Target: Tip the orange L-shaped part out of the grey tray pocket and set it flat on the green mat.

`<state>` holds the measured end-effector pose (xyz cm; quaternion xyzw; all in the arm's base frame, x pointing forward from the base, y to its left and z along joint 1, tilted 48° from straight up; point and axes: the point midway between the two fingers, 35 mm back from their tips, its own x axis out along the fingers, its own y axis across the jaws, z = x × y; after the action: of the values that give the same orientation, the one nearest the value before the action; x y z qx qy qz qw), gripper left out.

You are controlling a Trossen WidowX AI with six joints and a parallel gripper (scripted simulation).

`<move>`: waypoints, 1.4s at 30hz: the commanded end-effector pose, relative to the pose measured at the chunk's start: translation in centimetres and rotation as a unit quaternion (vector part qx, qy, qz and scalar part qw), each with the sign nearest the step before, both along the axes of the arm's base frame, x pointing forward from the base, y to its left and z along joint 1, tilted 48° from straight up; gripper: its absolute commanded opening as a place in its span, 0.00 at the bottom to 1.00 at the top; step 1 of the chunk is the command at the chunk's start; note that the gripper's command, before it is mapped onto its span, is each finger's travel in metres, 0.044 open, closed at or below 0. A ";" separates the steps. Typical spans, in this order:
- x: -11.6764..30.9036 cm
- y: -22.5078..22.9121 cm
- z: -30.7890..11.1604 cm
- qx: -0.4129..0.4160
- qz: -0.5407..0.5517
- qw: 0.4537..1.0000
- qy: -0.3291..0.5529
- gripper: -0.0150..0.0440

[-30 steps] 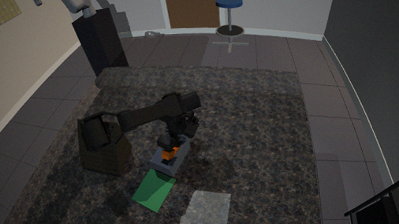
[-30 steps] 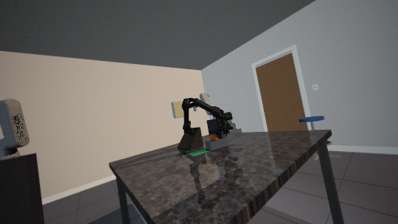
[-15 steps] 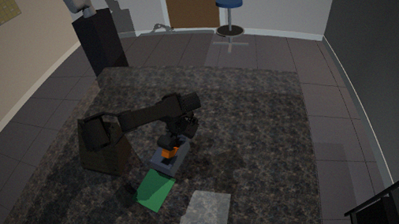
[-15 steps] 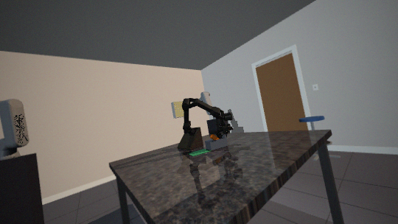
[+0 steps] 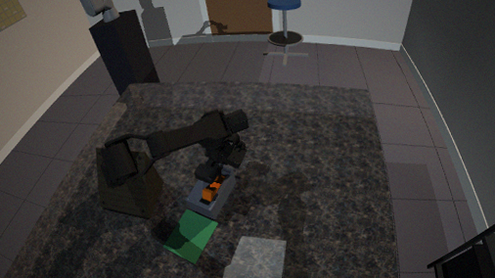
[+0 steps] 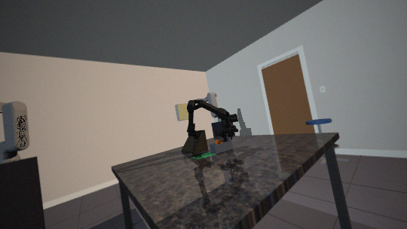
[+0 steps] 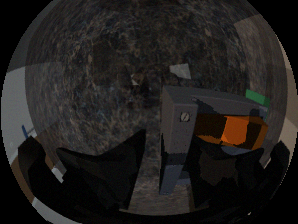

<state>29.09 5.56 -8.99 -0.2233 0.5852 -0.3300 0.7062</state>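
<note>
The orange part (image 5: 210,193) (image 6: 218,142) (image 7: 235,131) is tipped in the grey tray (image 5: 201,207) (image 6: 223,147) (image 7: 175,112). Its end nearest the mat stands raised above the pocket, and its other end sits low under my gripper. My gripper (image 5: 218,173) (image 7: 164,133) is partly open with nothing between its fingers. In the wrist view one finger is over the low end of the part and hides it, and the other is outside the tray wall. Exact contact is hidden. The green mat (image 5: 202,228) (image 6: 205,155) (image 7: 256,96) lies beside the tray, partly in shadow.
The arm's base (image 5: 132,190) (image 6: 196,142) stands left of the tray in the top and exterior views. A pale grey patch (image 5: 257,259) shows on the table near the mat; I cannot tell if it is a sheet or a reflection.
</note>
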 end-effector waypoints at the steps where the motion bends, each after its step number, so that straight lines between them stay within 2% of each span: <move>1: 0.2 0.8 0.2 0.002 -0.002 1.000 -0.002 0.56; 10: -1.0 6.7 7.4 0.004 -0.002 1.000 -0.002 0.56; 42: -0.8 7.0 7.3 0.008 0.009 1.000 -0.008 0.56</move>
<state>28.34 12.58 -1.67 -0.2178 0.5798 -0.3219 0.7161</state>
